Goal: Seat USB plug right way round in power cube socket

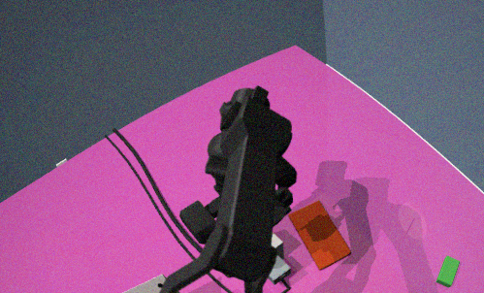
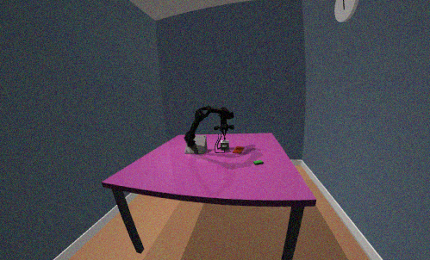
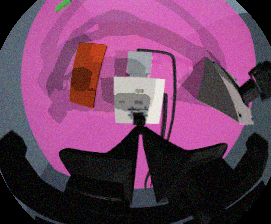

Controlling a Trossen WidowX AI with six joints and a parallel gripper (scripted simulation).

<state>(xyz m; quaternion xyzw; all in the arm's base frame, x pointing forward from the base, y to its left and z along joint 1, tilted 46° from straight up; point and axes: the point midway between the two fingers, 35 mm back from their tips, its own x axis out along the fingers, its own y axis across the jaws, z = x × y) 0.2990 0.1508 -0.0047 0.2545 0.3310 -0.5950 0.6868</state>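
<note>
The power cube is white (image 3: 155, 90) (image 1: 276, 241) (image 2: 224, 146), with small dark slots on its top; in the top view the arm hides most of it. My gripper (image 3: 139, 129) (image 2: 224, 139) points down over the cube's near edge in the wrist view, its fingers shut on the small black USB plug (image 3: 139, 119). The fingertips and the plug cover the spot beneath them, so I cannot tell whether the plug is in the socket or just above it, or which way round it is. In the top view the arm hides the gripper's tips.
A grey block (image 3: 140, 63) (image 1: 279, 270) with a black cable (image 3: 174, 85) sits against the cube. An orange box (image 3: 88, 75) (image 1: 319, 235) (image 2: 239, 150) lies beside them. A green block (image 1: 448, 271) (image 2: 258, 163) lies farther off. The arm's pale base plate (image 2: 202, 144) stands on the other side.
</note>
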